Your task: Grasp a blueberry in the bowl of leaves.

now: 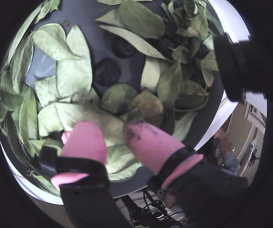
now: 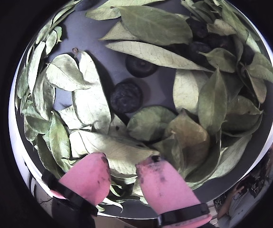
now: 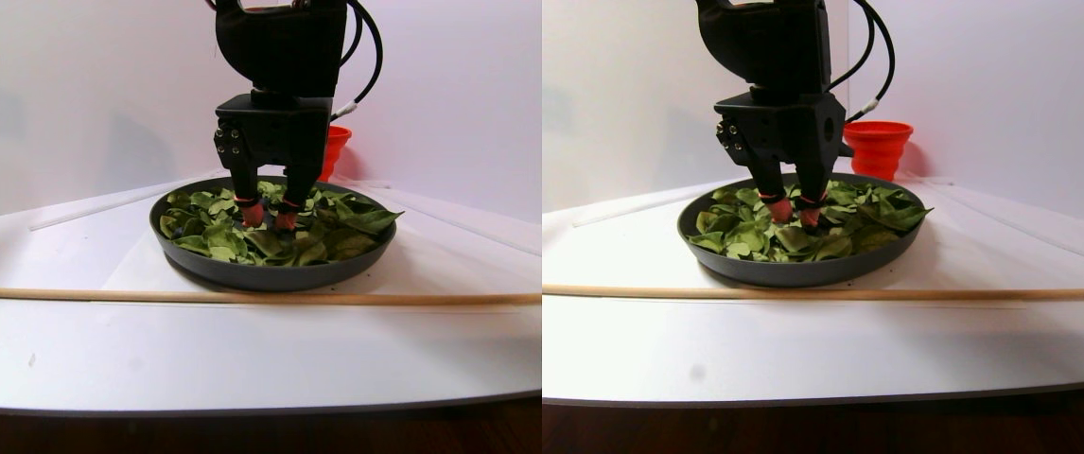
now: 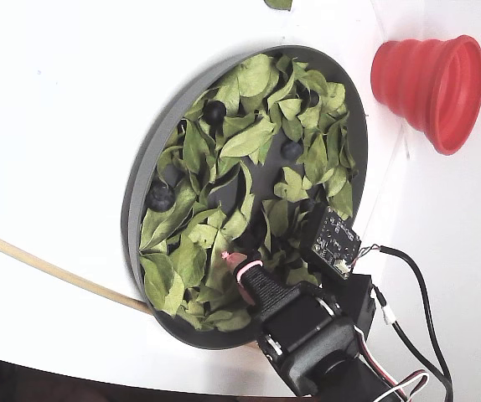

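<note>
Down among the leaves (image 2: 93, 102), the hand (image 2: 122, 173) stands open and empty over the bowl (image 3: 249, 274); two blueberries (image 2: 126, 95) lie just ahead, apparently untouched. Behind it on the bench (image 3: 220, 350) stands a red cup (image 4: 429, 79).

In a wrist view, dark blueberries (image 2: 200, 47) at two o'clock lie half buried under the leaves (image 2: 151, 54), their number unclear. The bowl (image 2: 79, 28) is cut off at twelve o'clock. In the fixed view the claw (image 4: 234, 266) can be seen.
</note>
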